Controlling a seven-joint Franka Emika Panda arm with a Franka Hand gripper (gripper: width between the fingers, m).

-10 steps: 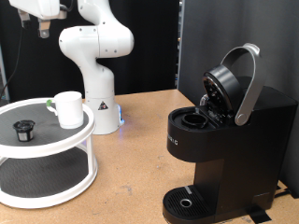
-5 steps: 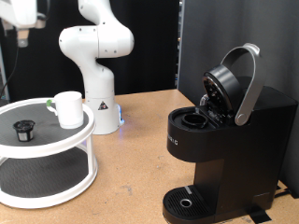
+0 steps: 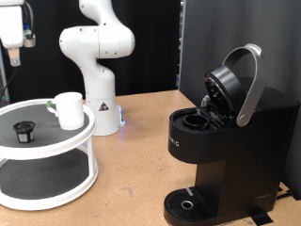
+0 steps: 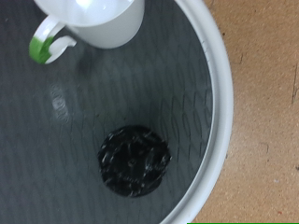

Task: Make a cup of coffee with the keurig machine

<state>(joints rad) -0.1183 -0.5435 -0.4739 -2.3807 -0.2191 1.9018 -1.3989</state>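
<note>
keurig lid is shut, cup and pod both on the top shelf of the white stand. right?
Not quite: the keurig machine has its lid raised, with the pod chamber open to view in the exterior view. The rest holds: the cup and the dark pod both sit on the top shelf of the white stand, as the wrist view also shows.

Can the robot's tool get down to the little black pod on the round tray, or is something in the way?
Probably yes. The tool hangs high above the tray, and the pod lies in the open below it. The cup stands apart, and nothing covers the pod.
</note>
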